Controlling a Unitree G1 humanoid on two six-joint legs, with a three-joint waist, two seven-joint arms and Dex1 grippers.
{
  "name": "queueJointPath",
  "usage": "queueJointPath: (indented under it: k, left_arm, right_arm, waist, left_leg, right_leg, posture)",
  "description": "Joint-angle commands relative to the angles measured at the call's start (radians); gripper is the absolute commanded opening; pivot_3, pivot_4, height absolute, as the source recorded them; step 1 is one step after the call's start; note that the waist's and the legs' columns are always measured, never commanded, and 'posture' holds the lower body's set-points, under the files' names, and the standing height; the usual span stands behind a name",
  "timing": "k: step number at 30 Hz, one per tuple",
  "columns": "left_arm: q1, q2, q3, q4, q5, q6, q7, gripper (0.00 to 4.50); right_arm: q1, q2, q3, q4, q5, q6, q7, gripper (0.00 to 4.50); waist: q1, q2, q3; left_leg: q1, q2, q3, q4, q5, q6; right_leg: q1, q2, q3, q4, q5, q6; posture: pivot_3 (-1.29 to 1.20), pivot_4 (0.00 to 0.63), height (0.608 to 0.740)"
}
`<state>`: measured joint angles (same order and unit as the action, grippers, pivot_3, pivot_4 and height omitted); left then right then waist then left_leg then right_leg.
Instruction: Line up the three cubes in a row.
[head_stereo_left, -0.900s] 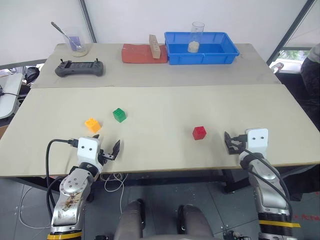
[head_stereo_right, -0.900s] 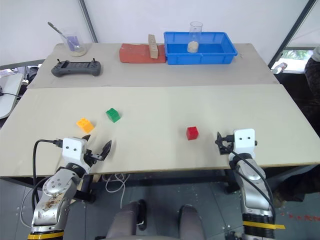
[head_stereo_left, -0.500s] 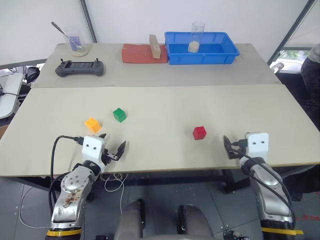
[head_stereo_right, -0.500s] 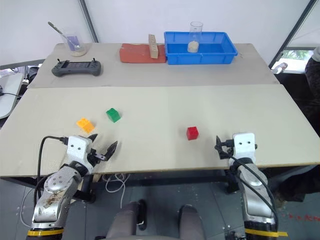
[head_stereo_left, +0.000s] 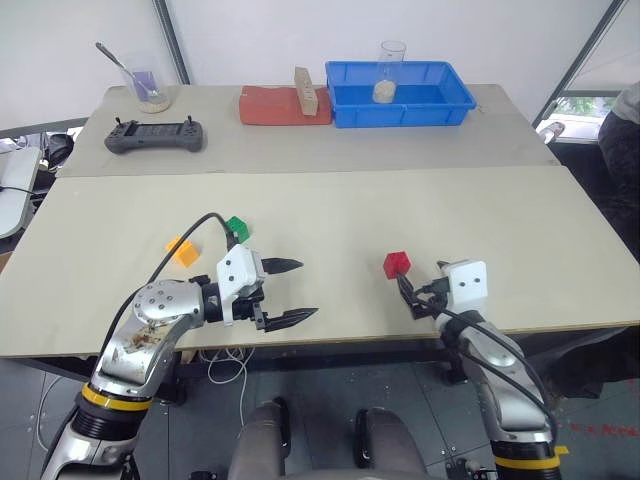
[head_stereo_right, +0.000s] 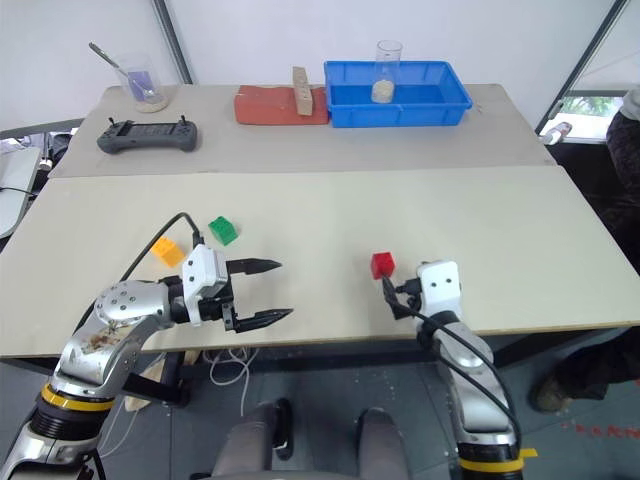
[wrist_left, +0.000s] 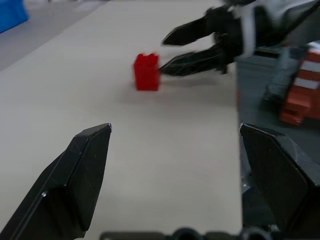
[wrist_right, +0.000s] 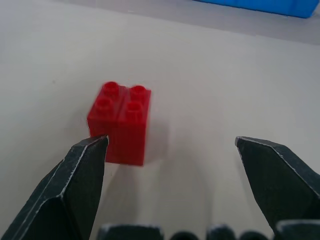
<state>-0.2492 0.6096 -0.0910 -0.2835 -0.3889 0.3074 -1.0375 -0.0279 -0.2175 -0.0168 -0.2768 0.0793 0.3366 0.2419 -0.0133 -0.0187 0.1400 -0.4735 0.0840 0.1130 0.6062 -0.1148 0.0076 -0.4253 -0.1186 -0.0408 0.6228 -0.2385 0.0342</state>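
The red cube (head_stereo_left: 396, 264) stands right of the table's middle. Its studded top shows in the right wrist view (wrist_right: 120, 122). My right gripper (head_stereo_left: 407, 296) is open just short of this cube on its near side, one fingertip (wrist_right: 95, 145) close by the cube's front face. The green cube (head_stereo_left: 237, 228) and the orange-yellow cube (head_stereo_left: 182, 250) lie apart at the left. My left gripper (head_stereo_left: 306, 290) is open and empty over the table, right of those two, pointing right toward the red cube (wrist_left: 146, 72).
On the far table are a blue bin (head_stereo_left: 400, 116) holding a glass beaker (head_stereo_left: 391, 72), a flat red slab (head_stereo_left: 268, 106) with a tan wooden block (head_stereo_left: 306, 92), a black controller (head_stereo_left: 155, 136) and a glass with a spoon (head_stereo_left: 148, 88). The table's front edge (head_stereo_left: 340, 340) is near both arms.
My left gripper has swung from the front edge inward and turned to point right. My right gripper has moved left, up to the red cube. No cube has moved.
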Motion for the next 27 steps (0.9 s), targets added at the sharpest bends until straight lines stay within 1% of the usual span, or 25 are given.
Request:
queueJointPath:
  k: [1, 11, 16, 17, 18, 19, 20, 24, 25, 27]
  left_arm:
    - [-0.031, 0.011, 0.003, 0.011, -0.014, -0.016, -0.031, 4.37]
    - [-0.013, 0.001, 0.015, -0.017, -0.021, -0.002, -0.004, 4.37]
    - [-0.008, -0.003, 0.015, -0.026, -0.019, -0.001, 0.017, 4.37]
    - [-0.007, -0.002, 0.015, -0.027, -0.020, -0.001, 0.019, 4.50]
    - [-0.006, -0.002, 0.015, -0.029, -0.020, 0.000, 0.021, 4.50]
    - [-0.004, -0.001, 0.014, -0.030, -0.020, 0.000, 0.023, 4.50]
    - [0.001, 0.001, 0.015, -0.033, -0.020, -0.001, 0.023, 4.50]
    - [0.011, 0.003, 0.016, -0.042, -0.022, 0.000, 0.030, 4.50]
    - [0.013, 0.003, 0.016, -0.044, -0.022, 0.001, 0.031, 4.50]
    - [0.017, 0.005, 0.018, -0.046, -0.022, 0.001, 0.032, 4.50]
  right_arm:
    - [-0.030, 0.020, 0.022, 0.003, -0.006, -0.008, -0.014, 4.50]
    - [-0.101, 0.056, 0.054, 0.091, -0.044, -0.036, -0.045, 4.50]
    - [-0.124, 0.072, 0.044, 0.125, -0.052, -0.044, -0.067, 4.50]
    - [-0.125, 0.075, 0.041, 0.128, -0.048, -0.045, -0.066, 3.94]
    - [-0.127, 0.076, 0.039, 0.129, -0.048, -0.047, -0.066, 3.72]
    - [-0.128, 0.076, 0.037, 0.130, -0.048, -0.050, -0.065, 3.23]
    - [-0.127, 0.076, 0.038, 0.128, -0.050, -0.051, -0.065, 2.96]
    - [-0.123, 0.073, 0.035, 0.115, -0.044, -0.050, -0.061, 1.58]
    - [-0.121, 0.071, 0.033, 0.106, -0.039, -0.047, -0.056, 1.43]
    - [-0.118, 0.054, 0.030, 0.084, -0.021, -0.032, -0.024, 1.43]
  waist:
    - [0.001, 0.000, 0.000]
    - [0.002, 0.000, 0.000]
    - [0.001, 0.000, 0.000]
    - [0.001, 0.000, 0.000]
    - [0.001, 0.000, 0.000]
    - [0.002, 0.000, 0.000]
    - [0.001, 0.000, 0.000]
    - [0.001, 0.000, 0.000]
    - [0.002, 0.000, 0.000]
    - [0.002, 0.000, 0.000]
  left_leg:
    - [0.000, 0.000, 0.000, 0.000, 0.000, 0.000]
    - [0.000, 0.000, 0.000, 0.002, 0.000, 0.000]
    - [-0.001, 0.000, 0.000, 0.002, 0.000, 0.000]
    - [-0.001, 0.000, 0.000, 0.002, 0.000, 0.000]
    - [-0.001, 0.000, 0.000, 0.002, 0.000, 0.000]
    - [-0.001, 0.000, 0.000, 0.002, 0.000, 0.000]
    - [-0.001, 0.000, 0.000, 0.002, 0.000, 0.000]
    - [-0.001, 0.000, 0.000, 0.002, 0.000, 0.000]
    - [-0.001, 0.000, 0.000, 0.002, 0.000, 0.000]
    - [-0.001, 0.000, 0.000, 0.002, 0.000, 0.000]
  right_leg:
    - [0.001, 0.000, 0.000, 0.000, 0.000, 0.000]
    - [0.001, 0.001, 0.000, 0.000, 0.000, 0.001]
    - [0.001, 0.001, 0.000, 0.001, 0.000, 0.001]
    - [0.001, 0.001, 0.000, 0.002, 0.000, 0.000]
    - [0.001, 0.001, 0.000, 0.002, 0.000, 0.000]
    - [0.002, 0.001, 0.000, 0.002, 0.000, 0.000]
    - [0.002, 0.001, 0.000, 0.002, 0.000, 0.000]
    - [0.002, 0.001, 0.000, 0.002, 0.000, 0.000]
    - [0.002, 0.001, 0.000, 0.002, 0.001, 0.000]
    - [0.002, 0.002, 0.000, 0.002, 0.001, 0.000]
  posture:
    - [0.00, 0.150, 0.740]
    - [0.00, 0.150, 0.740]
    - [0.00, 0.150, 0.740]
    - [0.00, 0.150, 0.740]
    - [0.00, 0.150, 0.740]
    - [0.00, 0.150, 0.740]
    - [0.00, 0.150, 0.740]
    - [0.00, 0.150, 0.740]
    - [0.00, 0.150, 0.740]
    - [0.00, 0.150, 0.740]
